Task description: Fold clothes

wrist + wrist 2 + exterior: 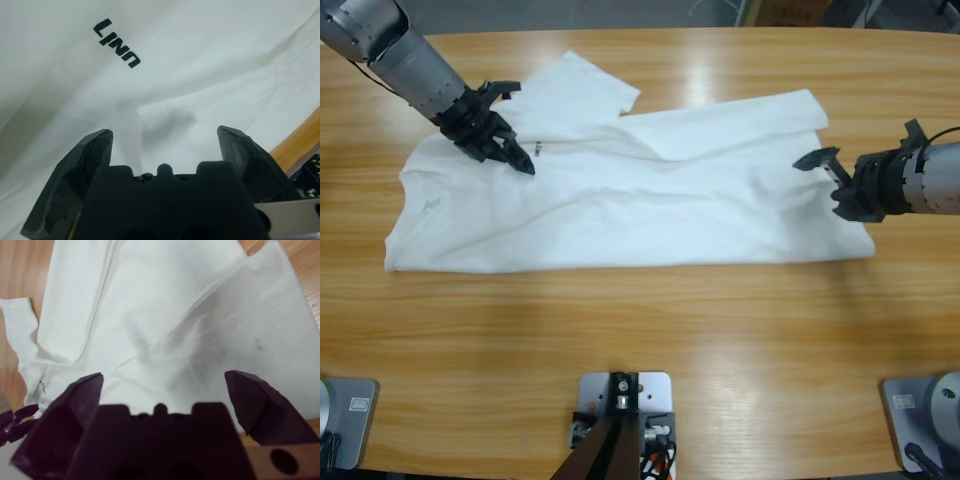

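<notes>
**A:** What lay nearest the camera in the overhead picture?

**B:** Bare wooden table (720,330) filled the lower half of the frame. Beyond it, across the middle, a white T-shirt (650,210) lay spread and partly folded, running from the left of the frame almost to the right edge. One flap was turned over along its upper right, and a sleeve (585,85) pointed toward the top of the frame.

**A:** Where were the arms?

**B:** The right gripper (827,168) came in from the right edge, over the shirt's right end. Its jaws stood wide apart with nothing between them. In its own wrist picture the cloth stretched away past the spread jaws, with a faint grey smudge (258,344) at the right.

**A:** And the other arm?

**B:** The left gripper (515,150) came down from the upper left corner, its tips down at the shirt's upper left part, just beside a small dark mark (536,147). In its wrist picture the jaws were open, with a raised wrinkle of white cloth lying in the gap but not pinched, and dark printed letters (116,43) showed toward the upper left. A strip of table showed at the right edge there.
</notes>
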